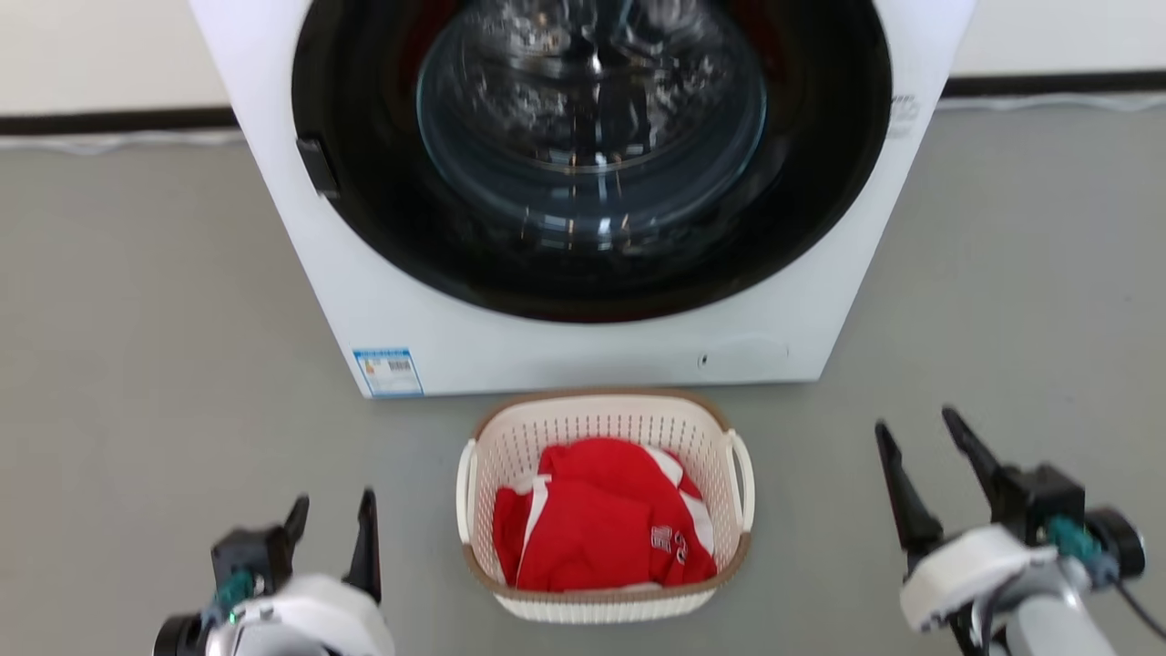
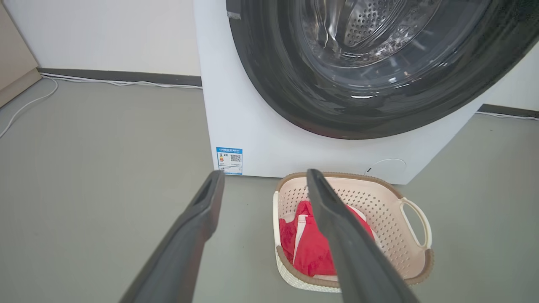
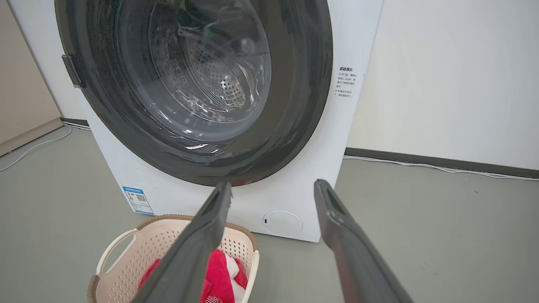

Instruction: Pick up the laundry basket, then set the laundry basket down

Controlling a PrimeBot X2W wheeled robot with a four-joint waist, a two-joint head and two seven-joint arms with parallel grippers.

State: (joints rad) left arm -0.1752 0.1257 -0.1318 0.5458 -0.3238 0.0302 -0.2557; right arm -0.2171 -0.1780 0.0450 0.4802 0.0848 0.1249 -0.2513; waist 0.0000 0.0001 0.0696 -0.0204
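The laundry basket (image 1: 510,456) stands on the grey floor just in front of the washing machine, cream-white and perforated with a brown rim and white loop handles; a red and white garment (image 1: 601,519) lies in it. It also shows in the left wrist view as the laundry basket (image 2: 379,206) and in the right wrist view as the laundry basket (image 3: 143,248). My left gripper (image 1: 332,512) hangs open to the basket's left, apart from it. To its right, my right gripper (image 1: 915,428) is open with nothing between its fingers, also clear of the basket.
The big white washing machine (image 1: 510,337) with a dark round glass door stands right behind the basket. Bare grey floor (image 1: 137,346) stretches to both sides. White cables (image 2: 25,105) run along the dark skirting at the wall.
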